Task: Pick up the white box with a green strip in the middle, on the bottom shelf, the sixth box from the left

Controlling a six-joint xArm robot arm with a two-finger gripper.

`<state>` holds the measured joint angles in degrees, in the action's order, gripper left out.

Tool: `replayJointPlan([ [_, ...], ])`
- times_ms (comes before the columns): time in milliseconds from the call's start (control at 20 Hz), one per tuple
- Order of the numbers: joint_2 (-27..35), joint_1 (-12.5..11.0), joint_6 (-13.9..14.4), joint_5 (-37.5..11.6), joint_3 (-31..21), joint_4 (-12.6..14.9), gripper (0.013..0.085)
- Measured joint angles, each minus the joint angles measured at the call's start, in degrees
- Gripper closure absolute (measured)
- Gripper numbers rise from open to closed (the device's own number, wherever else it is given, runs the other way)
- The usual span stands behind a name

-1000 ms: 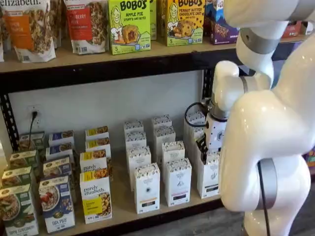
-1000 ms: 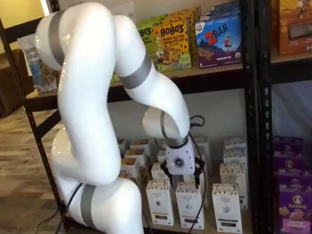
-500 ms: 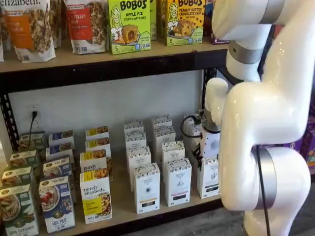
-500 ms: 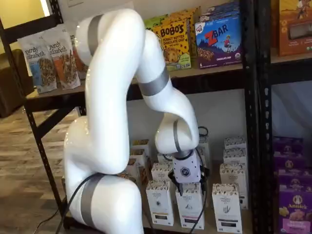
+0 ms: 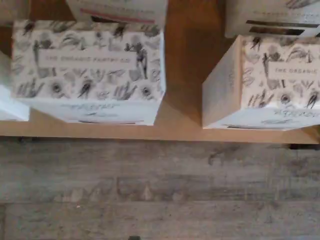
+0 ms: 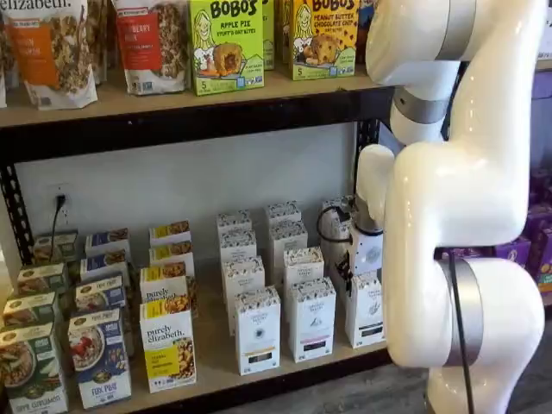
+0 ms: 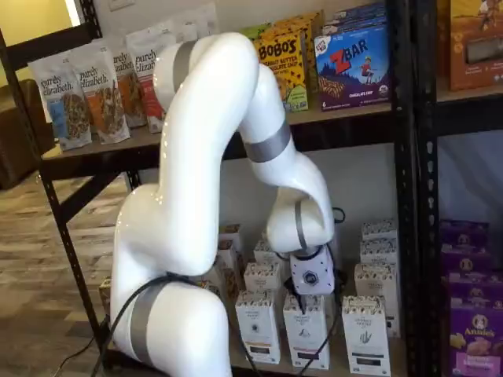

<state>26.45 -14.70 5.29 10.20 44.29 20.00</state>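
Note:
The white box with a green strip point(image 6: 366, 311) stands in the front row of the bottom shelf point(image 6: 213, 358), last in its row. It also shows in a shelf view point(image 7: 365, 335) and in the wrist view point(image 5: 272, 80), with its speckled top up. My gripper point(image 7: 308, 301) hangs just above the front row of white cartons. Its black fingers stand apart and hold nothing. In a shelf view the gripper point(image 6: 349, 269) is a little above and left of that box's top. The wrist view looks down on the shelf's front edge point(image 5: 185, 131).
Alike white cartons point(image 6: 310, 318) point(image 7: 258, 327) stand beside and behind the box. Yellow-banded boxes point(image 6: 167, 346) and cereal boxes point(image 6: 99, 357) fill the left. The upper board carries Bobo's boxes point(image 6: 227, 45). A black upright point(image 7: 409, 236) is at the right. Grey plank floor point(image 5: 160, 195) lies in front.
The gripper has come lower, down to the tops of the front-row cartons, and the arm's upper links have swung over above it. No box has moved.

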Motion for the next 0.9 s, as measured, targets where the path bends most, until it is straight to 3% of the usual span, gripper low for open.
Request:
replayJointPlan([
  [200,4.17,-1.5,-2.77,0.33,5.1,-1.3,0.013],
  [500,9.31,-2.2,-10.39,1.69,12.18,-8.28,0.013],
  [700,12.55,-2.59,-13.57,2.81,16.96,-11.15,0.013],
  [900,14.96,-3.04,-14.22,4.42,20.97,-11.34,0.013],
])
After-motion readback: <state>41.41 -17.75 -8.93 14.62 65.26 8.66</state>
